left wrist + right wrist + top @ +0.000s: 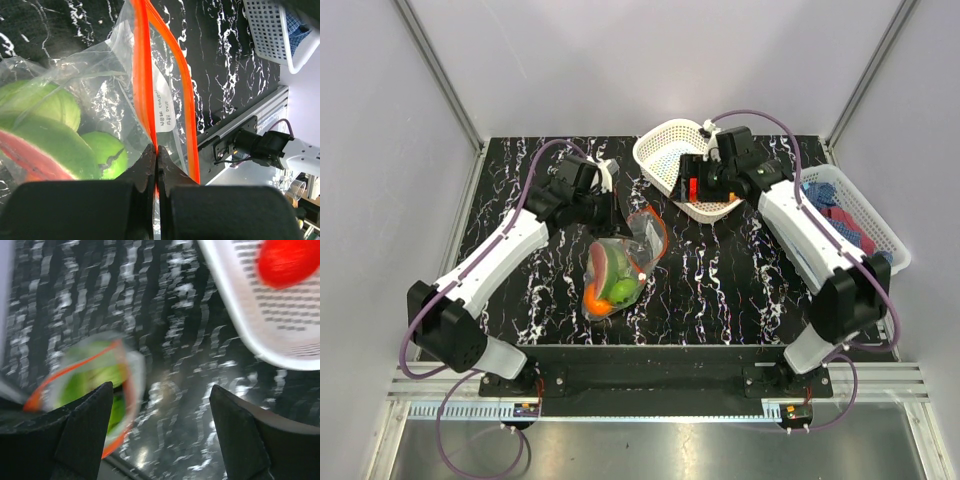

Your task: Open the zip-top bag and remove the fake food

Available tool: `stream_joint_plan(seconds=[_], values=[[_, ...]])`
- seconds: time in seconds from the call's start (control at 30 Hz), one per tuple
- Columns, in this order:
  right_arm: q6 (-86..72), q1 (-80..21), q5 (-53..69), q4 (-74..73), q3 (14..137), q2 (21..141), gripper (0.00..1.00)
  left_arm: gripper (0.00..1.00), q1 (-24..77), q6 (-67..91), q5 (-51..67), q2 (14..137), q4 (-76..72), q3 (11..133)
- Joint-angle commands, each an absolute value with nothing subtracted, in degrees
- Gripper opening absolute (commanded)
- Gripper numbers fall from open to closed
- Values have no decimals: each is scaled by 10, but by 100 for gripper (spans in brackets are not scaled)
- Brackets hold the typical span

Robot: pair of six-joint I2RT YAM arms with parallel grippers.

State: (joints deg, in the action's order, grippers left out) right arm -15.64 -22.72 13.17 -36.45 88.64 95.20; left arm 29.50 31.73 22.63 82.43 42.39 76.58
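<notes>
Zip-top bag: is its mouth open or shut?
Open. The zip-top bag's two orange strips gape apart in the left wrist view; the left gripper pinches one.

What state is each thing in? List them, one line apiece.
Bag: mouth open, edge pinched.
Food: inside the bag.
Left end effector: shut on the bag.
Right end effector: open, empty.
Oval basket: holds a blurred red item.
Rectangular basket: holds cloths.
</notes>
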Motion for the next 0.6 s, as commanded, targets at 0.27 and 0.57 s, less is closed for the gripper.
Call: stream_joint_plan(seconds=[0.27,0.57], values=[[-402,-307,316,-222,784,910,35,0,313,358,200,805,368,789],[-462,-331,351,-123,687,900,39,0,324,401,200,814,335,805]])
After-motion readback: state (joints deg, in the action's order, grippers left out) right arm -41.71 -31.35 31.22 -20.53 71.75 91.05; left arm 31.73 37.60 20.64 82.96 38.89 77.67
